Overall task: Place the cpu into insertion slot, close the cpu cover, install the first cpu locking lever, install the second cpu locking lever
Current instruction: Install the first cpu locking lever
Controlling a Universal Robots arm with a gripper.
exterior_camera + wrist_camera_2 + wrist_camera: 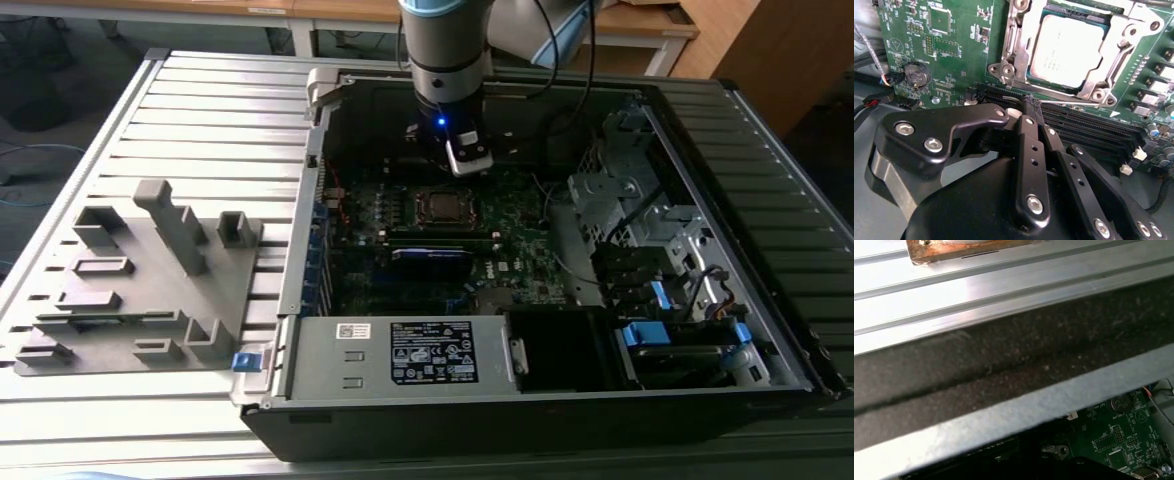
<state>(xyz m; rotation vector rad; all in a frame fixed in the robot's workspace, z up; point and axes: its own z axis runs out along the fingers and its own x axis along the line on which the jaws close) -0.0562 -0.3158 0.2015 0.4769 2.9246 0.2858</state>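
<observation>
The gripper (1031,107) hangs inside the open case (694,130), just above the memory slots (1089,125) beside the socket (1019,55). Its fingers (1030,150) are pressed together, holding nothing. The cpu (1066,50) sits in the socket, with the cover (1114,75) lying framed around it. In the exterior view the arm (447,50) stands over the board (514,225).

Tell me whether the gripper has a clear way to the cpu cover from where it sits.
Probably yes: the gripper hangs above the memory slots beside the socket, and nothing stands between it and the cpu cover, which lies over the cpu.
</observation>
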